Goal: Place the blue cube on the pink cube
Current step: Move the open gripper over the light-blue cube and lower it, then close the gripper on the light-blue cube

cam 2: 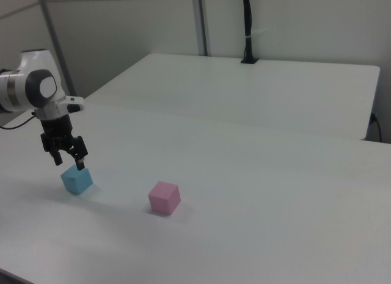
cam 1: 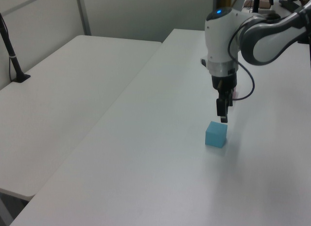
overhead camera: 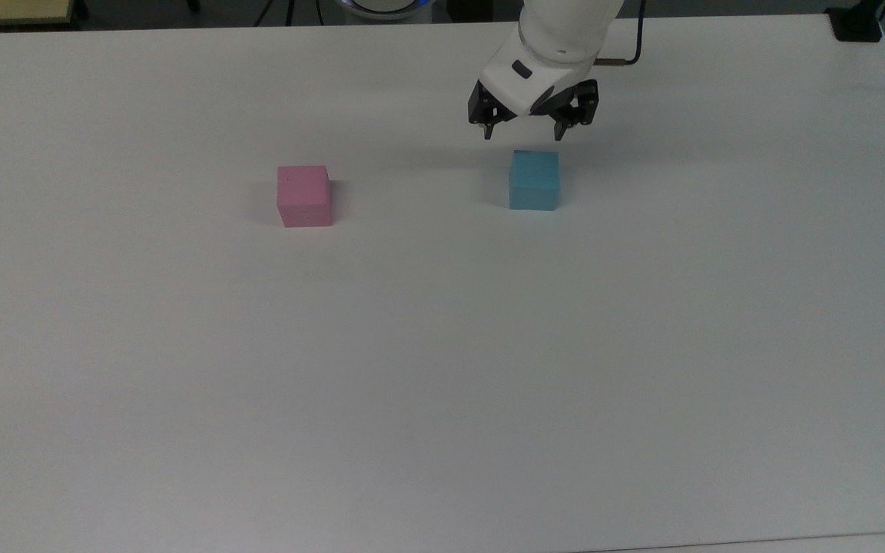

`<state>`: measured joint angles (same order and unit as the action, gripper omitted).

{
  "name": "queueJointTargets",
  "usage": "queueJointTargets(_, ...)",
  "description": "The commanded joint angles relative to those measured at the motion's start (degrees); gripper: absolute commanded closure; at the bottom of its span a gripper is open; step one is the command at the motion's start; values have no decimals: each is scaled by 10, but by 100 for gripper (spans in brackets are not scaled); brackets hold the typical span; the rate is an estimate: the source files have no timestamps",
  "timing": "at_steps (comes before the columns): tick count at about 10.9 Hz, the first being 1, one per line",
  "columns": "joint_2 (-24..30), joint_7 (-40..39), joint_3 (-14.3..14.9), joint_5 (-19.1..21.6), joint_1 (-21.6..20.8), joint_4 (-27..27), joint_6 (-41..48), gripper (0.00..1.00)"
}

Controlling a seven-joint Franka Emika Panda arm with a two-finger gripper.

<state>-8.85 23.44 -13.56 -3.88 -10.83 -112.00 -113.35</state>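
Spread wide, the gripper (overhead camera: pixel 522 137) hangs fingers-down just above the blue cube (overhead camera: pixel 534 180), holding nothing and not touching it. In the top view its two dark fingers (overhead camera: pixel 488 127) stand apart at the cube's far edge, one toward each side. In the right view the gripper (cam 2: pixel 69 160) sits directly over the blue cube (cam 2: pixel 77 179), with a small gap between fingertips and the cube's top face. In the left view the gripper (cam 1: pixel 223 115) points down at the blue cube (cam 1: pixel 216 134).

Going left to right in the top view: the pink cube (overhead camera: pixel 304 196) rests flat on the white table (overhead camera: pixel 442 369), left of centre and well apart from the blue cube, which rests flat to the right of centre at about the same depth. Both lie in the far half of the table.

In the right view the order flips: the blue cube is on the left, the pink cube (cam 2: pixel 164 197) to its right and slightly nearer the camera. A second white table (cam 2: pixel 256 88) stands beyond.
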Motion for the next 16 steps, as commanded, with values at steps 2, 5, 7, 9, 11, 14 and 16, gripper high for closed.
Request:
queueJointTargets(2, -30, 68, 3, -35, -16, -2, -55, 0)
queueJointTargets(5, -49, 92, 3, -35, -22, -2, -79, 0)
queueJointTargets(7, -50, 93, 2, -35, -22, -2, -86, 0)
queueJointTargets(9, -62, 93, 3, -39, -25, -2, -86, 4)
queueJointTargets(11, -66, 92, 2, -75, -31, -2, -86, 42)
queueJointTargets(14, -60, 86, 2, -77, -25, 9, -73, 56)
queueJointTargets(16, -36, 57, 4, -77, -9, 20, -36, 58)
